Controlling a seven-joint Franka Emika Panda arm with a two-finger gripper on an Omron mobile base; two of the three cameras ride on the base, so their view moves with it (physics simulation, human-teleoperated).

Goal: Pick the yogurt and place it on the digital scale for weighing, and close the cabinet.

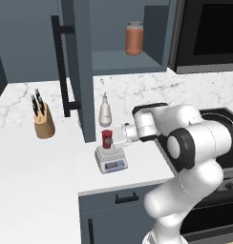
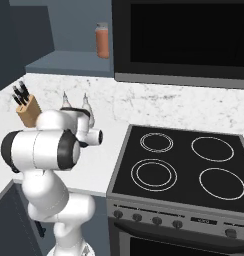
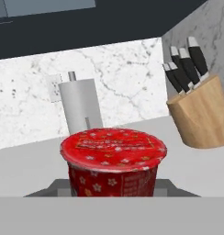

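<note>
The yogurt (image 1: 107, 138), a small red cup with a red top, stands upright on the plate of the light-grey digital scale (image 1: 113, 165) near the counter's front edge. My gripper (image 1: 112, 137) reaches in from the right at cup height and is shut on the yogurt. In the hand view the yogurt (image 3: 113, 160) is very close and centred, with the counter behind it; my fingertips show on both sides of it there. The cabinet door (image 1: 79, 62) hangs wide open just left of and behind the scale, its long black handle (image 1: 61, 66) facing left.
A white bottle (image 1: 105, 112) stands right behind the scale. A knife block (image 1: 43, 124) sits further left. An orange-brown jar (image 1: 134, 39) is on the open cabinet's shelf. The stove (image 2: 179, 165) lies to the right, under the microwave (image 1: 209, 33).
</note>
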